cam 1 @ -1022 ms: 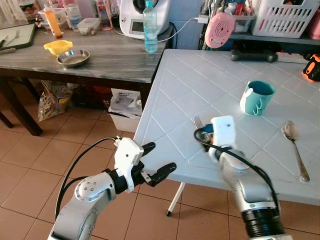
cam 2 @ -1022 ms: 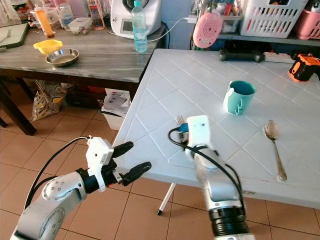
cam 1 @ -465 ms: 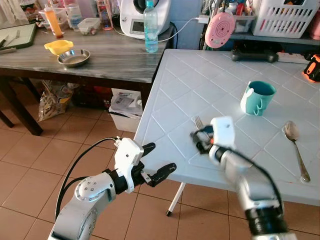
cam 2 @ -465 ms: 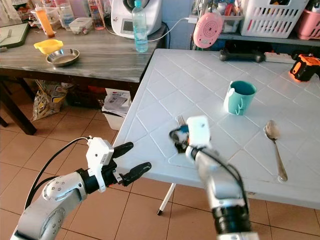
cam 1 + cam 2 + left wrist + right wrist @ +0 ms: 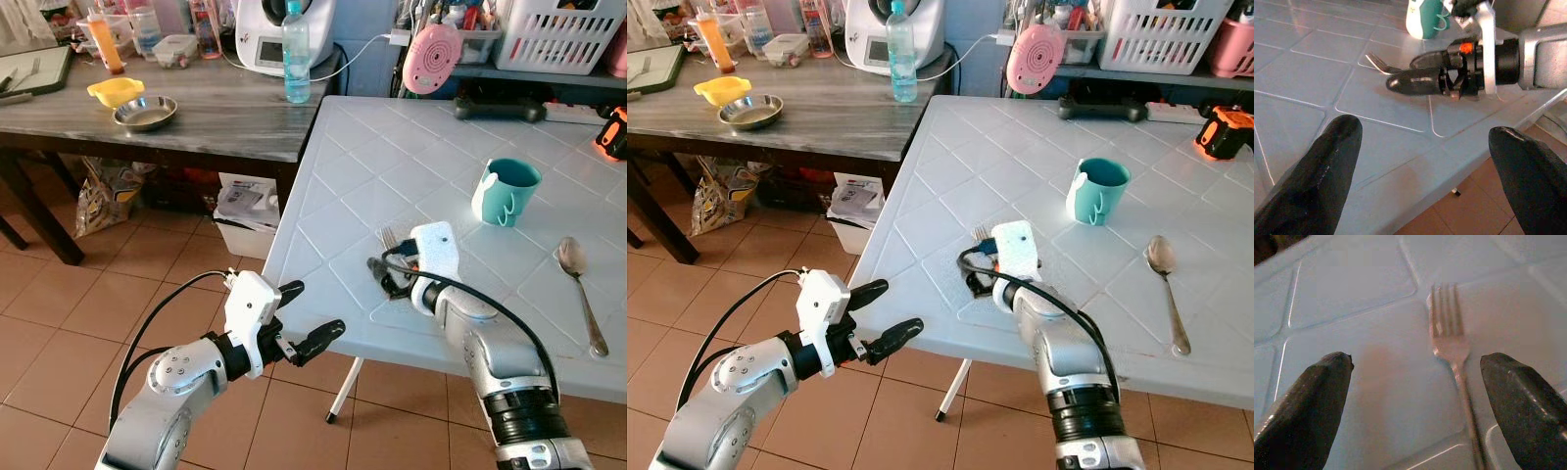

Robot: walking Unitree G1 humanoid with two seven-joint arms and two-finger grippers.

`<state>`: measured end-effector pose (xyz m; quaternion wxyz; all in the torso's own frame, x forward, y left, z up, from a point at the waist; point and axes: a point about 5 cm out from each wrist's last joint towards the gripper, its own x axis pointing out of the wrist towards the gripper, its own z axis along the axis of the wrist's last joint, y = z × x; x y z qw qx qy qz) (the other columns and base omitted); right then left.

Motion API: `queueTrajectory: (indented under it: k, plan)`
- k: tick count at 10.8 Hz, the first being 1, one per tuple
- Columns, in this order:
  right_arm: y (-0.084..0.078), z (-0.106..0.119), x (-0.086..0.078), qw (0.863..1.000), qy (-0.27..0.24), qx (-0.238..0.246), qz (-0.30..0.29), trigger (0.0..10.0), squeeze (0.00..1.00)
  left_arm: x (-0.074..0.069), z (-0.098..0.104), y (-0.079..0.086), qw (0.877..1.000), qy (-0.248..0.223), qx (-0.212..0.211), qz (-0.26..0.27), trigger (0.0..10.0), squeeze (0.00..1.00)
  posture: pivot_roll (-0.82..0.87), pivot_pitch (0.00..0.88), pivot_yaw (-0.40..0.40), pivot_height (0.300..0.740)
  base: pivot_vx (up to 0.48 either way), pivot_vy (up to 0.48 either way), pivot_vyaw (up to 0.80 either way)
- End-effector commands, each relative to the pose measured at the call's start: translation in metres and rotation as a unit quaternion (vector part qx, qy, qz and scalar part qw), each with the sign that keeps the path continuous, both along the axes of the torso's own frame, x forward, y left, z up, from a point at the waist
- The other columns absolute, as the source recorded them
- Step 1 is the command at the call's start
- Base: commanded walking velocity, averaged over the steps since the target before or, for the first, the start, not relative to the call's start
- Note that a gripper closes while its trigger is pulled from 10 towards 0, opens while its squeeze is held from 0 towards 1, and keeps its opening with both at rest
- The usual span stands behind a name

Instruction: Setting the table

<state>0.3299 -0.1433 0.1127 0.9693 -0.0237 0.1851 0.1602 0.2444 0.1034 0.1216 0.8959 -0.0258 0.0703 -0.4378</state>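
A metal fork [image 5: 1449, 340] lies flat on the white table [image 5: 343, 166], tines pointing away from the near edge. My right gripper [image 5: 384, 277] hovers low over it, open, with the fork between its black fingers [image 5: 1308, 416] but not touched. In the left wrist view the fork [image 5: 1378, 63] lies just behind those fingers. A teal mug [image 5: 504, 191] stands farther back on the right, and a spoon [image 5: 578, 284] lies near the right edge. My left gripper [image 5: 313, 311] is open and holds nothing, above the table's near left corner.
A dark wooden table [image 5: 225, 117] stands at the back left with a steel bowl [image 5: 144, 113], a yellow dish [image 5: 114, 91], a water bottle [image 5: 295, 54] and a white appliance [image 5: 269, 34]. A box of papers [image 5: 245, 211] sits under it on the tiled floor.
My right wrist has turned and dipped toward the table, so its black fingers now show beside the fork. The left arm has not moved.
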Motion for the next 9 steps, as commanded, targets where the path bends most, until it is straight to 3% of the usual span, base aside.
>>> queueTrajectory:
  k: [1, 4, 5, 7, 8, 9]
  plan:
    - [0.001, -0.001, 0.002, 1.0, 0.005, 0.002, 0.008, 10.0, 1.0, 0.0, 0.004, 0.0, 1.0, -0.005, 0.006, 0.001, 10.0, 0.0, 0.0, 0.057, 0.027, 0.74, 0.0, 0.0, 0.0]
    - [-0.002, -0.008, 0.003, 1.0, 0.017, 0.006, -0.004, 10.0, 1.0, -0.002, 0.003, 0.001, 1.0, -0.002, 0.006, 0.003, 10.0, 0.0, 0.01, 0.066, 0.03, 0.74, 0.0, 0.0, 0.0]
    - [-0.005, -0.01, 0.004, 1.0, 0.016, 0.006, -0.014, 10.0, 0.51, -0.003, 0.003, 0.002, 1.0, 0.0, 0.006, 0.002, 10.0, 0.0, 0.01, 0.069, 0.031, 0.74, 0.0, 0.0, 0.0]
    - [-0.007, -0.01, 0.006, 1.0, 0.013, 0.005, -0.018, 10.0, 0.36, -0.004, 0.003, 0.002, 1.0, 0.001, 0.007, 0.0, 10.0, 0.0, 0.01, 0.071, 0.033, 0.74, 0.0, 0.0, 0.0]
    - [-0.009, -0.01, 0.007, 1.0, 0.013, 0.005, -0.02, 10.0, 0.36, -0.004, 0.003, 0.002, 1.0, 0.002, 0.007, 0.0, 10.0, 0.0, 0.01, 0.071, 0.033, 0.74, 0.0, 0.0, 0.0]
    - [-0.01, -0.01, 0.008, 1.0, 0.014, 0.006, -0.021, 10.0, 0.29, -0.004, 0.004, 0.001, 1.0, 0.003, 0.007, 0.001, 10.0, 0.0, 0.01, 0.07, 0.034, 0.74, 0.0, 0.0, 0.0]
